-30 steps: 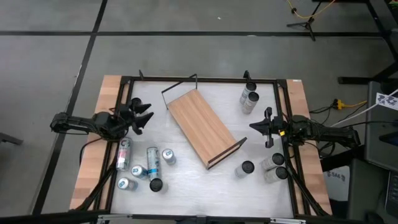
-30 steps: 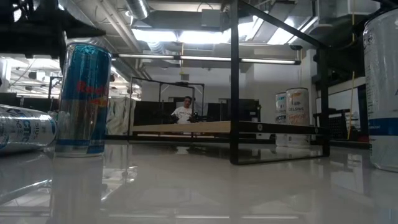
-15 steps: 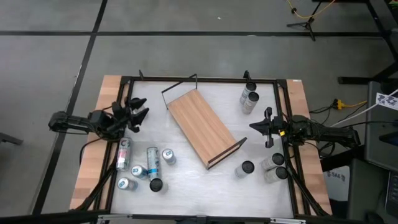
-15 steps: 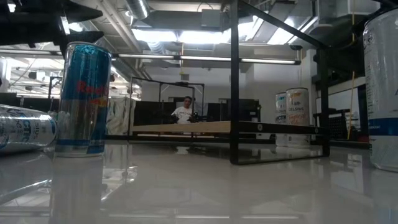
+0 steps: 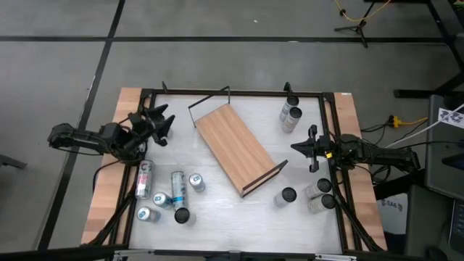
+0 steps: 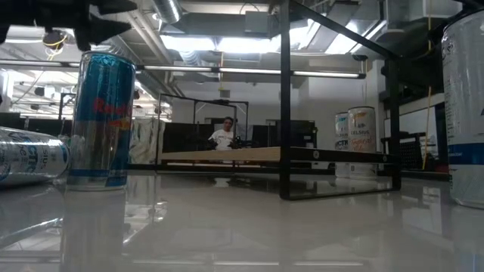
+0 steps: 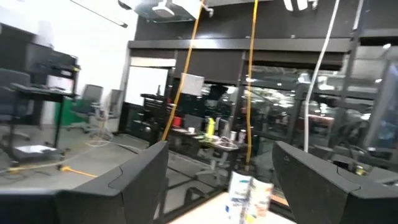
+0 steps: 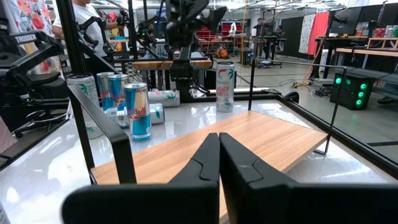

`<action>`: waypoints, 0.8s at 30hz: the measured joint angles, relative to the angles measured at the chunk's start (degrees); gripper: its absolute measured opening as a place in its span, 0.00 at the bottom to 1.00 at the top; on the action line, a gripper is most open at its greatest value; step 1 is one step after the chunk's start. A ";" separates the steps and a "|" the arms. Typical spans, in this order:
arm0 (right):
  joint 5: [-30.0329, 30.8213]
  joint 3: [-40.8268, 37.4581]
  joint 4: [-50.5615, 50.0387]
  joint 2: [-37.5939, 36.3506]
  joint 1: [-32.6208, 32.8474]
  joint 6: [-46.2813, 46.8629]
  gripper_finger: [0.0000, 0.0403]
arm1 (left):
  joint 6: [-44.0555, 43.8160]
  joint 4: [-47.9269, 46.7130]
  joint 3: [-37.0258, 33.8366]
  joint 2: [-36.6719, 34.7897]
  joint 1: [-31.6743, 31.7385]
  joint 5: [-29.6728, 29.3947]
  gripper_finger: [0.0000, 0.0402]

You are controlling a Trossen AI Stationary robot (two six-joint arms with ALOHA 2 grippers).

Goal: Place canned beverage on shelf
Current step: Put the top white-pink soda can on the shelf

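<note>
High view: the long light-brown wooden shelf [image 5: 235, 149] is laid diagonally mid-table. Left gripper [image 5: 155, 125] is held open, empty, near the left edge; right gripper [image 5: 296, 147] is closed beside the shelf.

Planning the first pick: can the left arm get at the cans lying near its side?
Probably yes. The left claw is open, empty, hovering just beyond the lying cans; nothing stands between them.

The white can [image 6: 465, 106] is cut off by the low view's edge.
</note>
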 joint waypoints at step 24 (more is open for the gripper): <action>0.00 0.00 0.01 0.00 -0.02 0.02 0.00 | -11.31 -43.74 33.71 22.68 7.60 -12.19 0.71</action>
